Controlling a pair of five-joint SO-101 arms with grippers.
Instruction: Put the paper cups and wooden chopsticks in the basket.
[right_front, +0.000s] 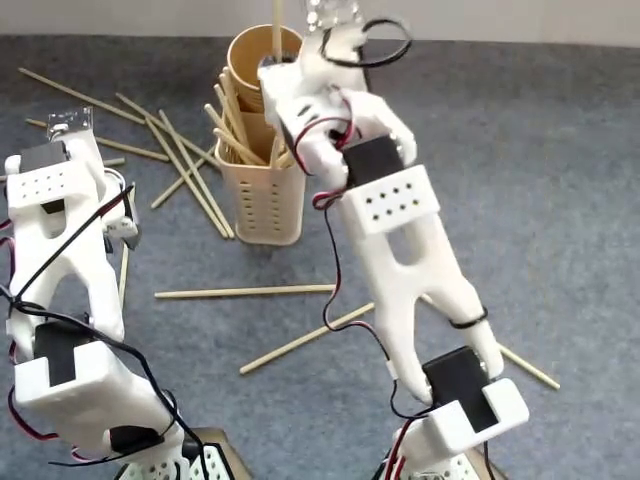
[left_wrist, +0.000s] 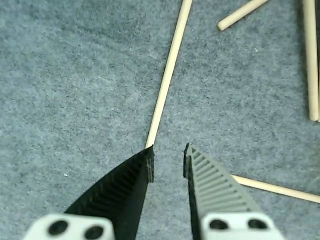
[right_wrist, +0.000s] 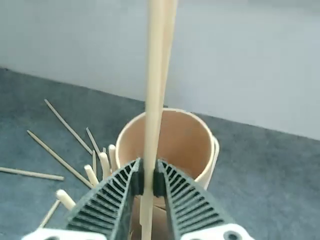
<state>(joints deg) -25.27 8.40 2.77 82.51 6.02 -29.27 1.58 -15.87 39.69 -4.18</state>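
A beige perforated basket (right_front: 262, 205) stands on the grey carpet, holding stacked paper cups (right_front: 258, 62) and several wooden chopsticks. Over the cups, my right gripper (right_wrist: 148, 176) is shut on one chopstick (right_wrist: 157, 75), held upright above the top cup (right_wrist: 175, 142); the same chopstick (right_front: 277, 28) sticks up in the high view. My left gripper (left_wrist: 168, 159) hangs low over the carpet at the left, open with nothing between its fingers. A loose chopstick (left_wrist: 167, 80) ends right at the tip of its black finger (left_wrist: 149, 162).
Loose chopsticks lie about the carpet: one flat (right_front: 245, 291) in front of the basket, one slanted (right_front: 305, 340) under the right arm, several (right_front: 150, 130) fanned left of the basket. More chopsticks (left_wrist: 277, 189) lie near the left gripper.
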